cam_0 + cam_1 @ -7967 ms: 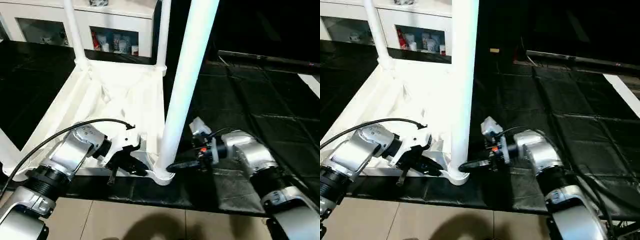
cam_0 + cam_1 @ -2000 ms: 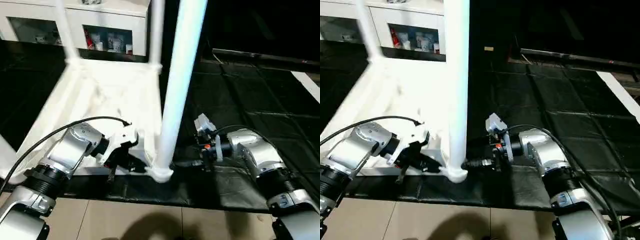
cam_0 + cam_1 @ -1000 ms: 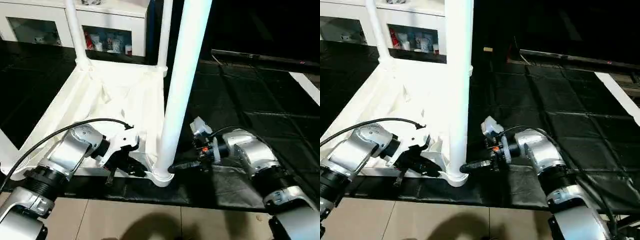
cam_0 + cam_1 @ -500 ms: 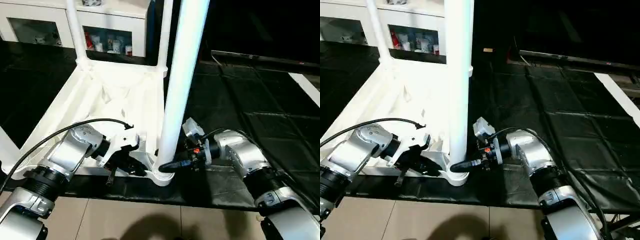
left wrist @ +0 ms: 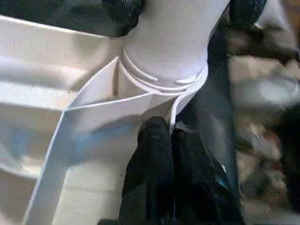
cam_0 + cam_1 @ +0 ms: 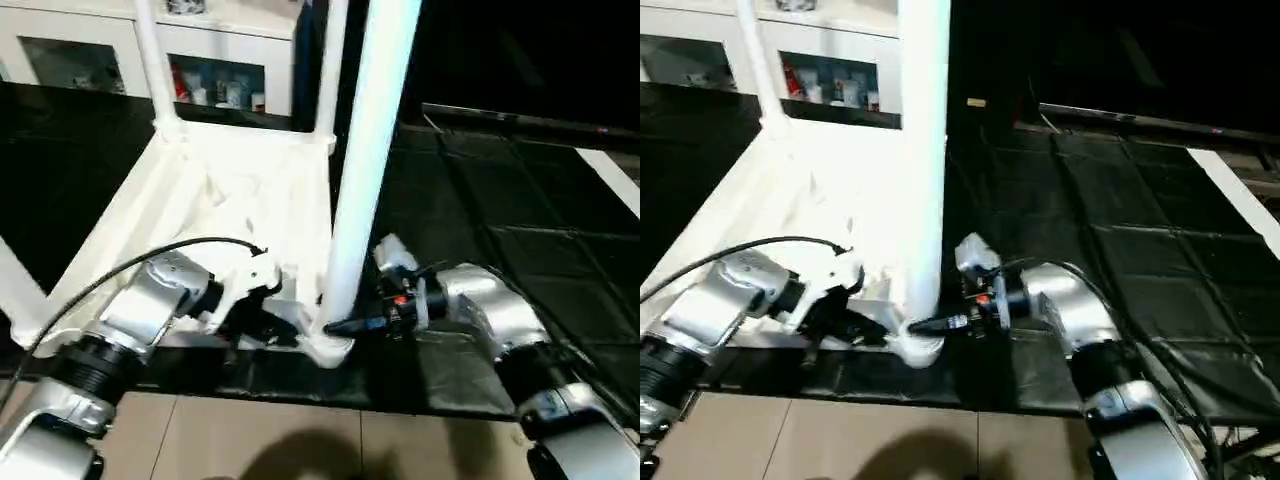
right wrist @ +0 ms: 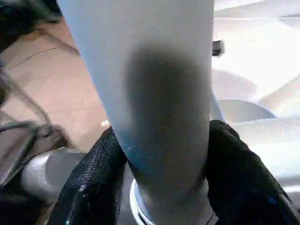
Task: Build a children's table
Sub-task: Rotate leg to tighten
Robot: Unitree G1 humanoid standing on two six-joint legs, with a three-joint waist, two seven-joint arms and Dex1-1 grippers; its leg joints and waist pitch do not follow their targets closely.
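Note:
The white table top (image 6: 215, 190) lies upside down on the black mat, with white legs standing in its corner sockets. The nearest leg (image 6: 365, 150) rises from the near right socket (image 6: 328, 348). My right gripper (image 6: 335, 325) reaches in from the right and clasps that leg's base; in the right wrist view both fingers (image 7: 93, 178) press against the leg (image 7: 159, 93). My left gripper (image 6: 268, 330) is shut on the thin rim (image 5: 176, 110) of the table top just left of that socket, the black fingertips (image 5: 157, 140) pinched together.
Two more legs (image 6: 150, 60) (image 6: 330, 70) stand at the far corners and one (image 6: 20, 290) at the near left. A white glass-door cabinet (image 6: 220, 70) stands behind. Black mat (image 6: 500, 230) spreads right; beige tiles (image 6: 300, 440) lie nearest me.
My right gripper has moved left from beside the socket onto the near leg's base and closed around it. The left gripper holds the rim as before. The camera has shifted slightly.

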